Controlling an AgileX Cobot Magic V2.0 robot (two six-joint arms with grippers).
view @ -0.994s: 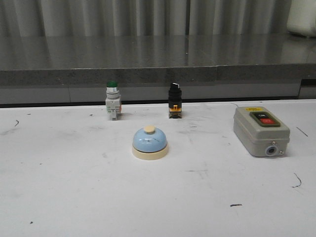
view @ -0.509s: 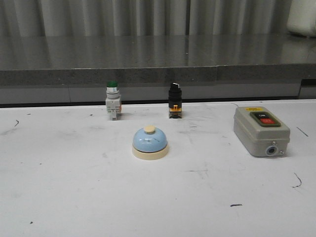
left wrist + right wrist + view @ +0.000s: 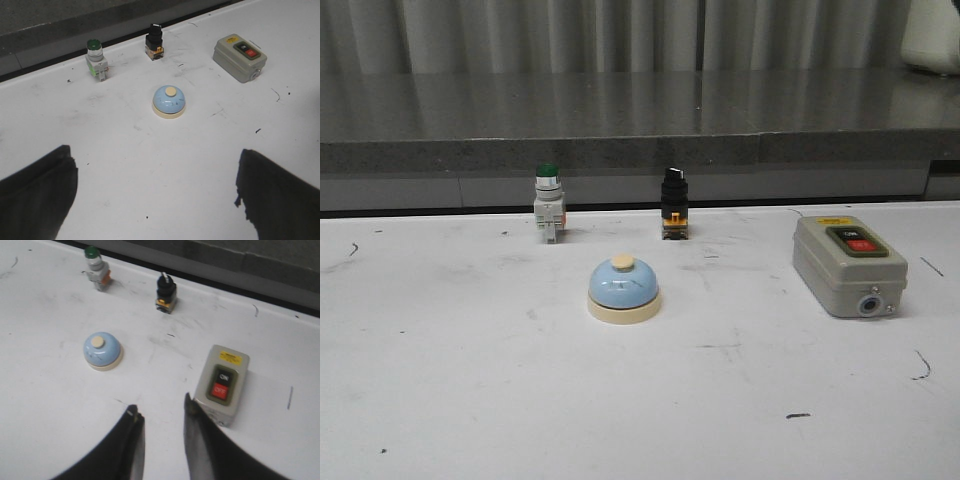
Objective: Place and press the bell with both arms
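Observation:
The bell (image 3: 623, 289) is a light-blue dome with a cream base and cream button. It stands upright on the white table (image 3: 470, 380), near the middle. It also shows in the left wrist view (image 3: 169, 101) and the right wrist view (image 3: 102, 350). My left gripper (image 3: 155, 155) is open wide and empty, held above the table well short of the bell. My right gripper (image 3: 160, 405) is open with a narrower gap and empty, above the table between the bell and the grey switch box (image 3: 222, 384). Neither gripper shows in the front view.
A green-capped push button (image 3: 547, 201) and a black selector switch (image 3: 673, 202) stand at the table's far edge behind the bell. The grey switch box (image 3: 846, 264) with black and red buttons lies to the right. A dark raised ledge (image 3: 640, 150) runs behind the table.

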